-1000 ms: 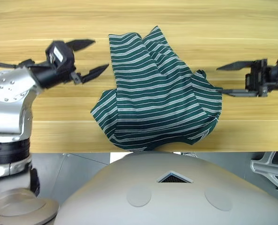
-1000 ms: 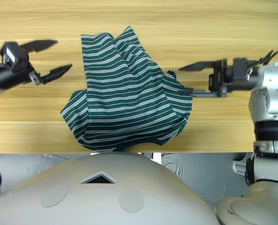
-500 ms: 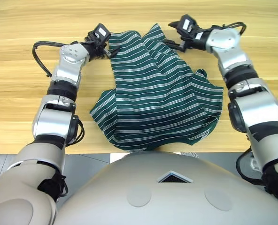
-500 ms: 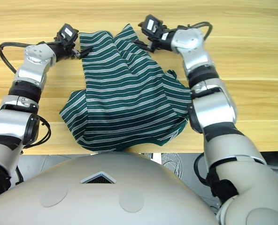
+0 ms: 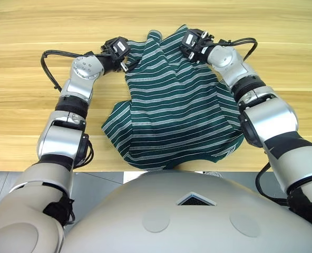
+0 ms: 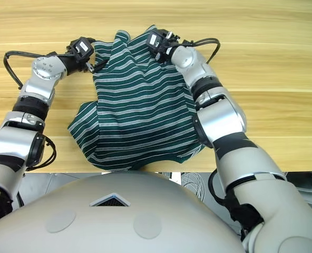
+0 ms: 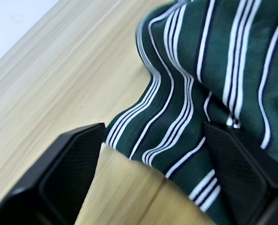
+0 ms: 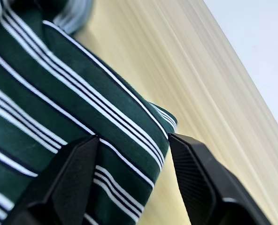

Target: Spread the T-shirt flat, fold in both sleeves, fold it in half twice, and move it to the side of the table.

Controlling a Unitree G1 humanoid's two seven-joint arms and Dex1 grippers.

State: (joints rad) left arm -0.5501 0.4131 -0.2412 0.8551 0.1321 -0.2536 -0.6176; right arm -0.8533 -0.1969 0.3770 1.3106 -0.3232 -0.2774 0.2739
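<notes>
A dark green T-shirt [image 5: 174, 105] with white stripes lies crumpled on the wooden table [image 5: 35, 31]. Its far edge is bunched into a raised fold [image 5: 154, 37]. My left gripper [image 5: 126, 61] is at the shirt's far left corner, open, with the striped hem [image 7: 162, 126] lying between its fingers [image 7: 68, 168]. My right gripper [image 5: 189, 49] is at the far right corner, also open. It straddles a folded edge of the cloth [image 8: 120, 117] between its fingers [image 8: 200, 183]. The shirt's near edge hangs close to the table's front edge.
Bare wooden table [image 6: 282, 79] extends to the left, right and far side of the shirt. The table's front edge [image 5: 98, 169] runs just below the shirt's near hem.
Both grippers have moved inward onto the shirt's far corners. The far edge has bunched toward the middle into a raised fold.
</notes>
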